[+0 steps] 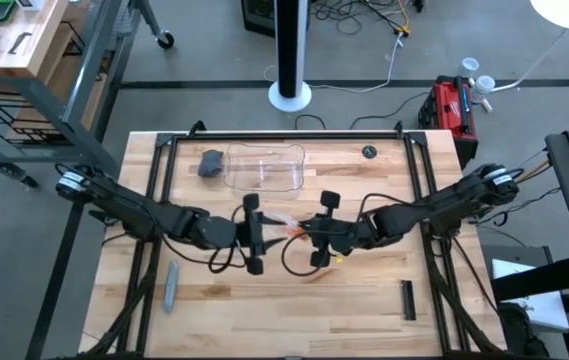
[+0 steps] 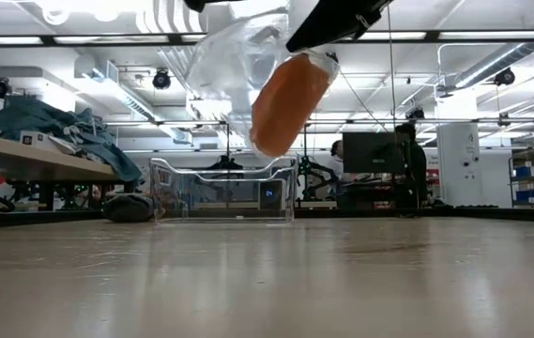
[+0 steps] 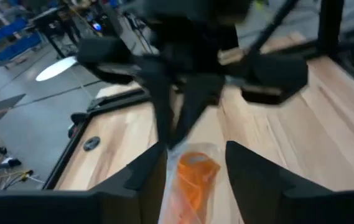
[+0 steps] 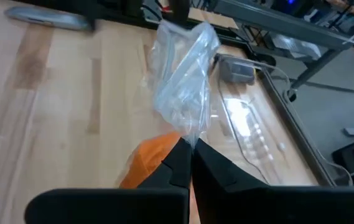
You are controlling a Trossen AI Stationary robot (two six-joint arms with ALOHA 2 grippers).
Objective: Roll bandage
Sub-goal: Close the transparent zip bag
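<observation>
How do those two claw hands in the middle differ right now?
The right gripper has its fingers pinched shut on the clear wrapper around the orange bandage; the left gripper stands open, its fingers either side of the bundle. The right one carries the bundle above the table; the left holds nothing. Both meet at the table's middle.

Wooden table (image 1: 364, 300) bearing clear tray (image 1: 264, 168) (grey stick (image 1: 171, 285) too).
</observation>
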